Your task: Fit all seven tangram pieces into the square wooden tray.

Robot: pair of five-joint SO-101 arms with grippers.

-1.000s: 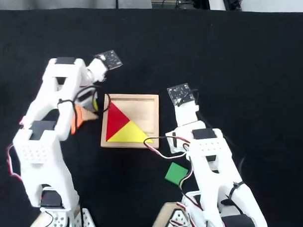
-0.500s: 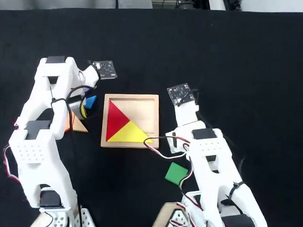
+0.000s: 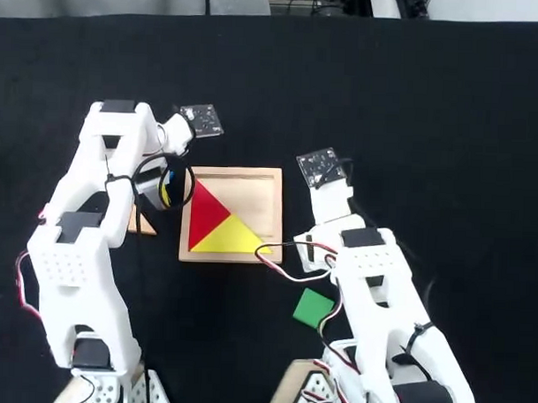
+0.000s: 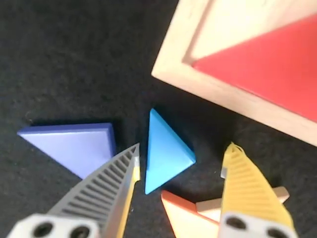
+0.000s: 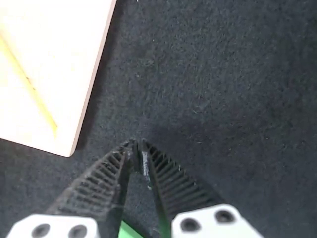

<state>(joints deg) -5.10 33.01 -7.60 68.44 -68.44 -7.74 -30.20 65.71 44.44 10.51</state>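
Observation:
The square wooden tray [image 3: 273, 215] holds a red triangle [image 3: 206, 214] and a yellow triangle [image 3: 229, 239]. My left gripper [image 4: 183, 148] is open just off the tray's left edge [image 4: 223, 94], low over the cloth. A small blue triangle [image 4: 166, 148] lies between its fingers [image 4: 245, 188]. A purple piece [image 4: 74, 144] sits just outside one finger, and orange [image 4: 185, 218] and tan [image 4: 210, 210] pieces lie under the other. My right gripper [image 5: 136, 145] is shut on nothing, over bare cloth by the tray's near right corner [image 5: 74, 134]. A green square [image 3: 313, 307] lies nearer the right arm's base.
A black cloth covers the table, with open room behind and to the right of the tray. A tan triangle [image 3: 143, 222] pokes out beside the left arm [image 3: 92, 204]. The right arm's body [image 3: 372, 276] and cables stand just right of the tray.
The left arm swung out to the left, then came back toward the tray's left edge, and its gripper now covers the blue triangle. The right arm has stayed still.

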